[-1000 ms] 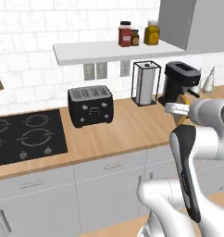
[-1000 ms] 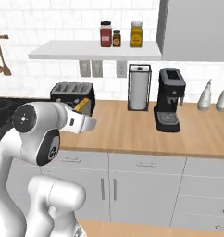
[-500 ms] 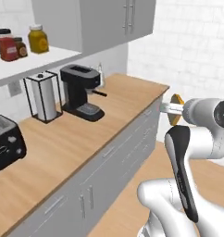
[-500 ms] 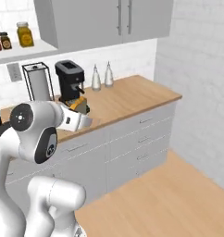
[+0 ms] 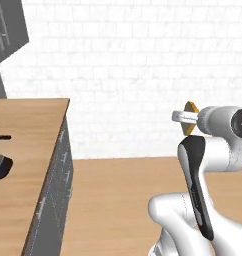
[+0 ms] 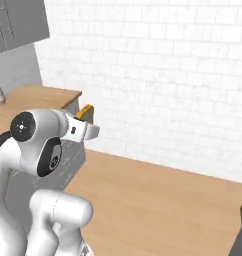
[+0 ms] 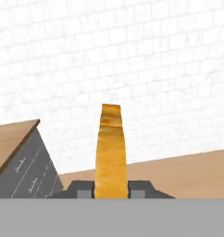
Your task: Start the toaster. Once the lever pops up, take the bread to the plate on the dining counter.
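My gripper [image 7: 111, 189] is shut on the bread [image 7: 110, 148], a small slice seen edge-on with a golden-orange crust, standing upright between the fingertips. From the left base view the bread [image 5: 192, 113] pokes out past the gripper [image 5: 185, 118] at the end of the white arm, in mid-air over the floor. In the right base view the bread [image 6: 86, 110] sits at the gripper [image 6: 89, 121], just beyond the worktop's corner. The toaster and the plate are out of view.
The end of a wood worktop [image 5: 28, 145] on grey drawers [image 5: 54, 192] lies to the left, a white brick wall [image 5: 123, 65] ahead, wood floor [image 6: 163, 205] below. A grey corner with a thin wood edge [image 6: 241, 234] shows at the lower right; I cannot tell whether it is the dining counter.
The whole picture has swung to the right, so the camera moved: coffee machine and jars have slid out to the left. The bread stays held in the shut gripper.
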{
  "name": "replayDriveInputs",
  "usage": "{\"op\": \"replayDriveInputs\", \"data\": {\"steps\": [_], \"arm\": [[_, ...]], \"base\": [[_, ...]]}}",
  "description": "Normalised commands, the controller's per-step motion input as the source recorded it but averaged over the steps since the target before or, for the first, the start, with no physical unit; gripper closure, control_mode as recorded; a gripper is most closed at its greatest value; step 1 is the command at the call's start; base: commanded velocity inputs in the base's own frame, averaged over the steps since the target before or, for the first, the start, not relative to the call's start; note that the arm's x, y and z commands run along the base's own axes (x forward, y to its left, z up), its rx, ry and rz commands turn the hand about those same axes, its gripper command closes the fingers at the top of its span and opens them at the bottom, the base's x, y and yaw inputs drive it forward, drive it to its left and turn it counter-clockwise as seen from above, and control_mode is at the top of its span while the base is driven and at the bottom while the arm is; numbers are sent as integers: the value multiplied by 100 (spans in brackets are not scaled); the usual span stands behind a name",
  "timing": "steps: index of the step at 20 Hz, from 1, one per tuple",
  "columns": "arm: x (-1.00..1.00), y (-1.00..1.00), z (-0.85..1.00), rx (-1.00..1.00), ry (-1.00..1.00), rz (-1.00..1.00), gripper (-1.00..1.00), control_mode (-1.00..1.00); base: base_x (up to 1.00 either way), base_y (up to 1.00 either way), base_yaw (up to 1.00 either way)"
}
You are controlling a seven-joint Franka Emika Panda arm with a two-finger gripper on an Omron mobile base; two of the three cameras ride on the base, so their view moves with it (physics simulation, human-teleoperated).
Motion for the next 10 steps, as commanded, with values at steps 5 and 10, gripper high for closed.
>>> {"op": "replayDriveInputs", "data": {"steps": [5, 10], "arm": [[0, 0, 0, 0, 0, 0, 100, 100], [0, 0, 0, 0, 0, 0, 100, 100]], "base": [[0, 0, -100], [0, 0, -100]]}}
